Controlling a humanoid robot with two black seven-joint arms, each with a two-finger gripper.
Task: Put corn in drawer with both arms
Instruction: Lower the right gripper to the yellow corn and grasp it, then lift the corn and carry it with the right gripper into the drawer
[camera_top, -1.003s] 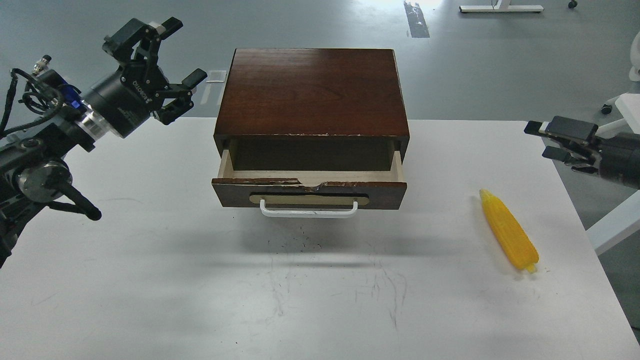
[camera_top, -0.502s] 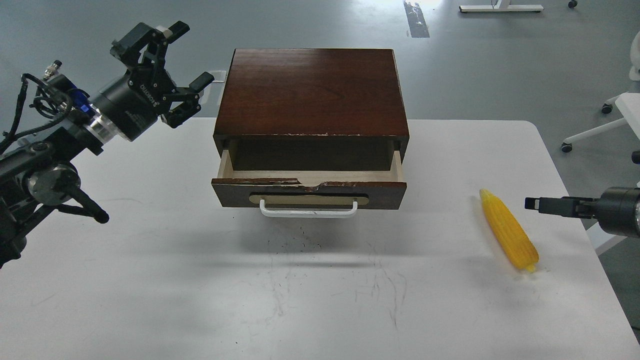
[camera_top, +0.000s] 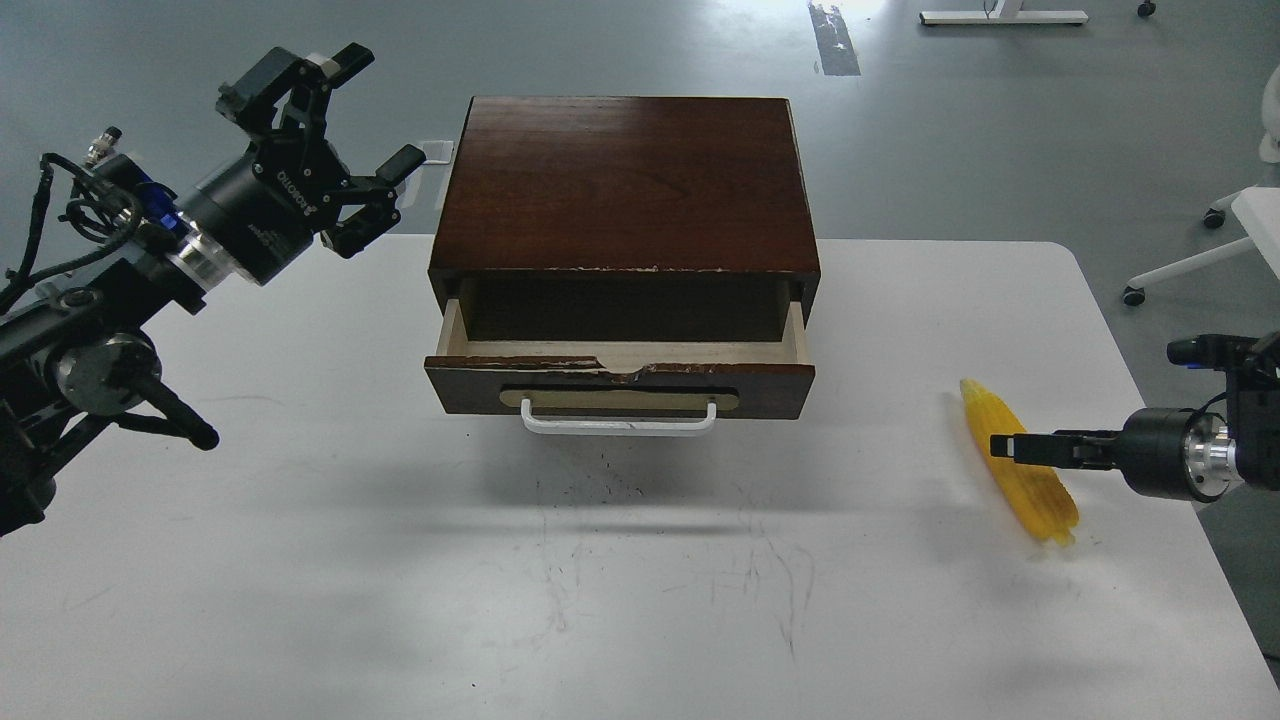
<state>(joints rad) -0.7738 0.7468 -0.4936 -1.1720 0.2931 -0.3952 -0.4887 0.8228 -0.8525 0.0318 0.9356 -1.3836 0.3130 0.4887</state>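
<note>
The corn (camera_top: 1030, 480) lies on the white desk (camera_top: 400, 600), at about 4 o'clock from the drawer (camera_top: 620, 385), which stands pulled open. The right tool (camera_top: 1005, 446) overlaps the corn's middle, seen edge-on; I cannot tell its opening. The left tool (camera_top: 360, 115) hangs wide open at the box's (camera_top: 620, 180) 9 o'clock.

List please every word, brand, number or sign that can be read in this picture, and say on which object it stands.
"ROBOTIQ": in white letters on the black body of the left gripper, slanting down to the right.
Below it on the same body there is a smaller white line, too small to read.
The right gripper, the corn, the drawer and the table show no readable text.
</note>
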